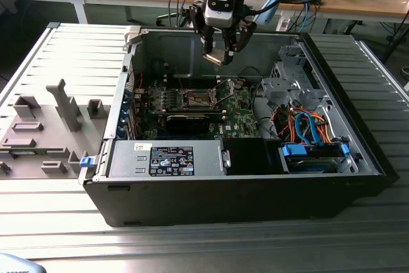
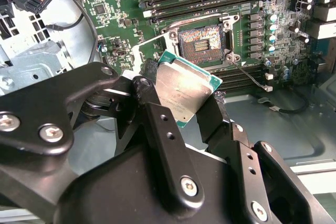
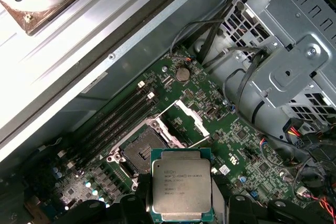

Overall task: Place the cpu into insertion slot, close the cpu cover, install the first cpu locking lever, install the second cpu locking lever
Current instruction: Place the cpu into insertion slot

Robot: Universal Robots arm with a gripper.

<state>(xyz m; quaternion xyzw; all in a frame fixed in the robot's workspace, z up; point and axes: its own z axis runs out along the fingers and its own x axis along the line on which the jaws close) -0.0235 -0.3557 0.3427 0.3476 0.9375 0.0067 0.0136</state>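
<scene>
- Exterior view: gripper (image 1: 220, 52) hangs wrist-down over the far middle of the open computer case (image 1: 255, 202) on the table (image 1: 192, 244). The cpu (image 1: 215, 56) is held well above the insertion slot (image 1: 197, 98).
- Second wrist view: fingers (image 2: 157, 124) clamp the cpu (image 2: 186, 90) by opposite edges, tilted. The slot (image 2: 201, 40) is bare.
- First wrist view: cpu cover (image 3: 186, 121) stands open beside the slot (image 3: 140, 150).
- Step in hand, judged: the first, placing the cpu, which is not yet seated. Seating calls for squaring the chip to the slot and a level descent.
</scene>
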